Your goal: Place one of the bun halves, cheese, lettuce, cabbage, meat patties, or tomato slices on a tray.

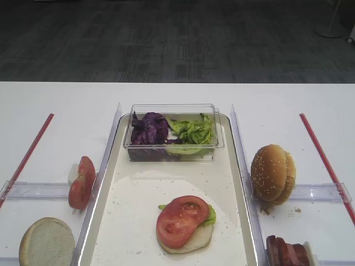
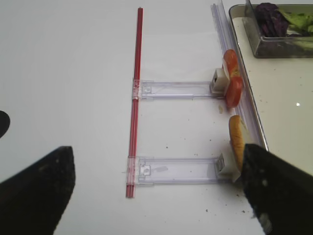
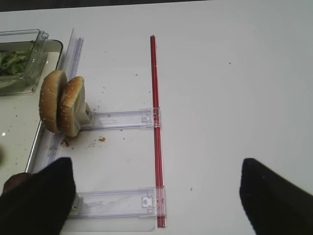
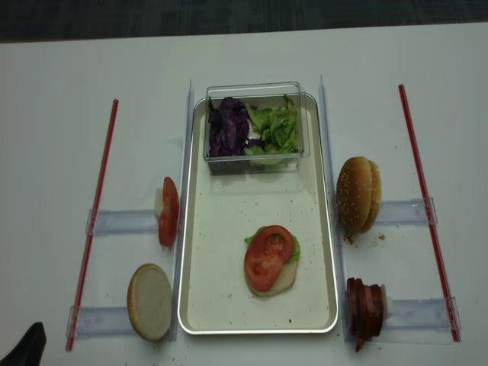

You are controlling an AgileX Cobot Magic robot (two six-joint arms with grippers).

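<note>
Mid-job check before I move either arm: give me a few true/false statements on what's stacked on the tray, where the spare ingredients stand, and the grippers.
1. A tomato slice tops the stack on the tray. True.
2. The stack already has a sesame dome on top. False: the sesame bun halves stand on edge to the right of the tray, on the table.
3. The cabbage and lettuce share the clear tub at the tray's far end. True.
4. The meat patties stand left of the tray. False: they stand right of it, near the front corner.
5. The left gripper is shut on a tomato slice. False: both it and the right gripper are open and empty.
</note>
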